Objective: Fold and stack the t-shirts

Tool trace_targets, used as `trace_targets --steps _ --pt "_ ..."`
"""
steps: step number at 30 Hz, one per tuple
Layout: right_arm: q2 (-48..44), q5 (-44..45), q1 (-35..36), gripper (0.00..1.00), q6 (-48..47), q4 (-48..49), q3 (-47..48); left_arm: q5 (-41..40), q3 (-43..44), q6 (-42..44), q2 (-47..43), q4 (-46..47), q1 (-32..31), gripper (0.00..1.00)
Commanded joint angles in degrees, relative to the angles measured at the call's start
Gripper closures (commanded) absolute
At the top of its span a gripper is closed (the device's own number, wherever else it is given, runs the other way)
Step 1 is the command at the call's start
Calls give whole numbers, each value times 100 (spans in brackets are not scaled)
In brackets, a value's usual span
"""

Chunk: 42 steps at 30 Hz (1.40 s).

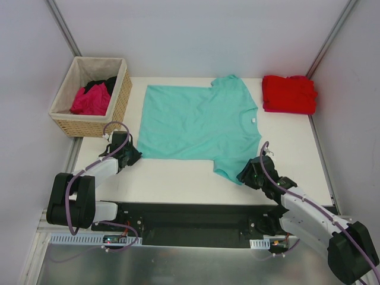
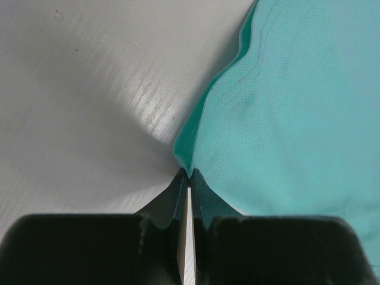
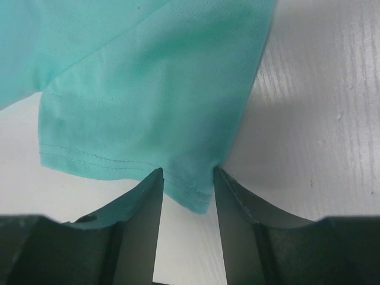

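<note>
Teal t-shirt (image 1: 196, 122) flat on white table (image 1: 172, 181). Left gripper (image 2: 187, 174) pinched tight on its bottom corner. Right gripper (image 3: 187, 173) jaws apart, sleeve tip between them. Red t-shirt (image 1: 289, 94) folded at far right.

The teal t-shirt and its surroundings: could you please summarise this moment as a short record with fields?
teal t-shirt: spread flat on the table, neck toward the right
left end effector: shut, pinching the shirt's near-left hem corner
right end effector: jaws apart, near sleeve's hem corner between them, not clamped
red t-shirt: folded, at the table's far right corner
basket: far left, holding a magenta t-shirt and black cloth
</note>
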Motion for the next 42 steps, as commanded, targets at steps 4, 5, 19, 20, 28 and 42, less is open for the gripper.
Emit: trace_targets --steps 4,5,19,20,28,42 --pt "-151 -215 10 59 260 -618 -190 7 -127 58 -80 -203 77 100" --pt "-178 -206 19 59 287 -653 -216 7 -127 58 -63 -195 77 100" --pt "-37 -74 309 66 559 -592 -243 -10 -136 76 -89 -194 86 100" --pt "-37 -57 309 66 559 -592 -234 -10 -136 84 -81 -203 95 100" --pt "129 -13 309 99 551 -583 -164 -1 -145 120 -89 -194 112 100" --pt "-231 996 292 99 -319 -1418 1222 104 311 295 -740 -581 112 100"
